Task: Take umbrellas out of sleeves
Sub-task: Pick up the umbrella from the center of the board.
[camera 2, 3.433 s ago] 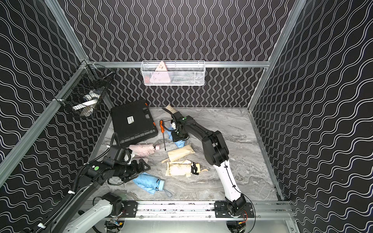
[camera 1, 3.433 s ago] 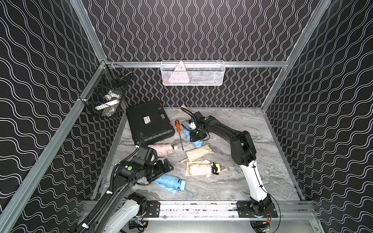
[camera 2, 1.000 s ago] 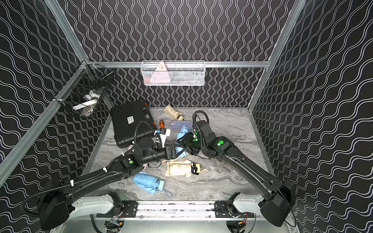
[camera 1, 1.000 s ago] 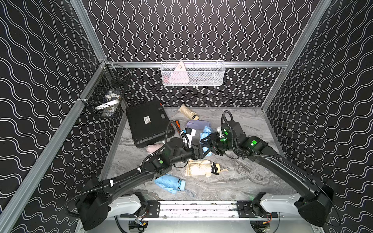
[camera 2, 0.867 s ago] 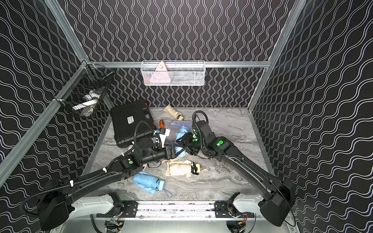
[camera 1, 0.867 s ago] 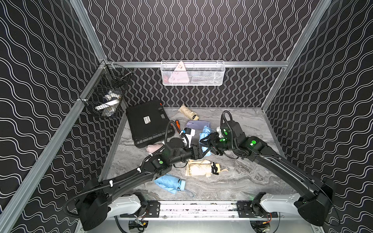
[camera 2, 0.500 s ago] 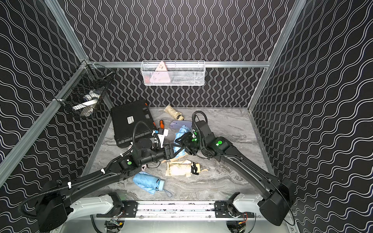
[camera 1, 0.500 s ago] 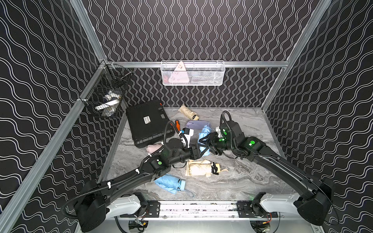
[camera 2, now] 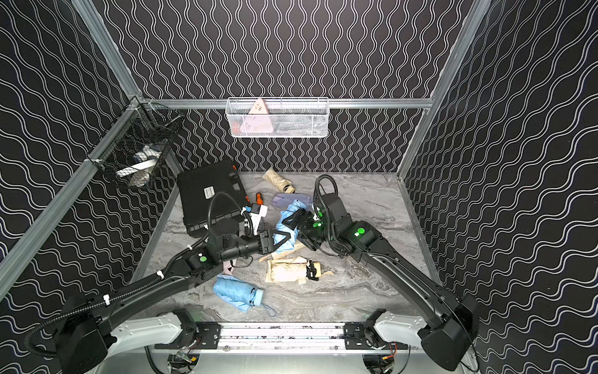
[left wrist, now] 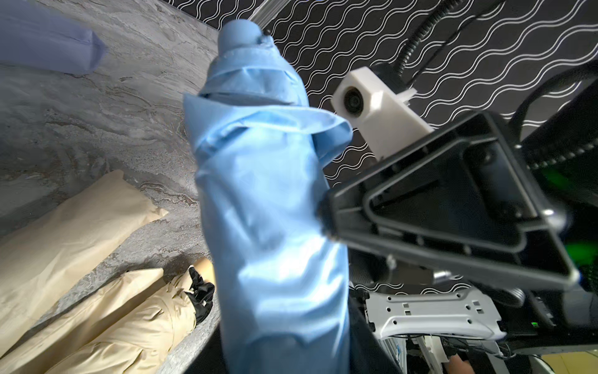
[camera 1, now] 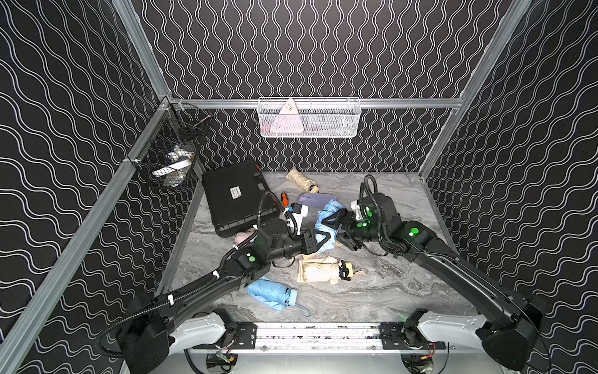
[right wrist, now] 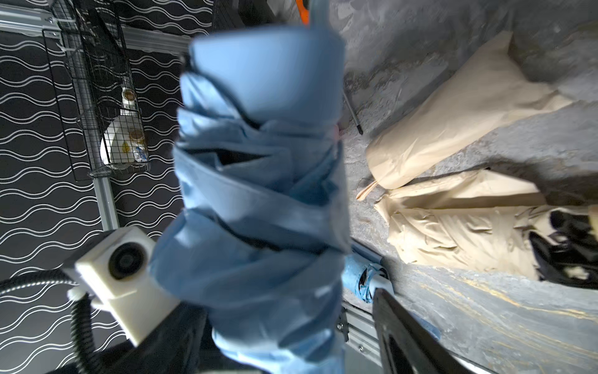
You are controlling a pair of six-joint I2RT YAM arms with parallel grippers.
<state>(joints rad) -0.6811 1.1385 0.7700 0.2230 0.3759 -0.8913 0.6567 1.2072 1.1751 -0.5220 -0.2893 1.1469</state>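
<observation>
Left claw (camera 1: 322,239) first: it was pinched down narrow on the bottom end of the light blue sleeve (left wrist: 275,275), holding it up off the table (camera 1: 388,291) about mid-table, just in front of the lilac sleeve (camera 1: 315,198). The light blue umbrella (left wrist: 246,74) was poking out of the sleeve's mouth, stubby end first. The claw's own fingers barely showed at the bottom edge of the left wrist view, so I read that pinch off both top views.

Right claw (camera 1: 331,231): jaws spread wide either side of the same bundle, not clamping it. In the right wrist view one finger (right wrist: 398,323) stood clear of the fabric, and the other was at the lower left, beside it. In the left wrist view a fingertip (left wrist: 343,213) sat right at the fabric's edge. Touching or just overlapping, I couldn't tell.

Hard to make out: the bundle was blurry in the right wrist view, all folds, so I couldn't tell where sleeve stopped and umbrella began. A pink thing (camera 1: 242,236) was mostly hidden under the left arm.

Both wrist views showed a flat cream sleeve (left wrist: 64,233) lying beside the cream umbrella (camera 1: 318,270) with the black strap, while in the top views that sleeve barely peeked out. Only the top views gave the second cream umbrella (camera 1: 302,179) back by the wall.
</observation>
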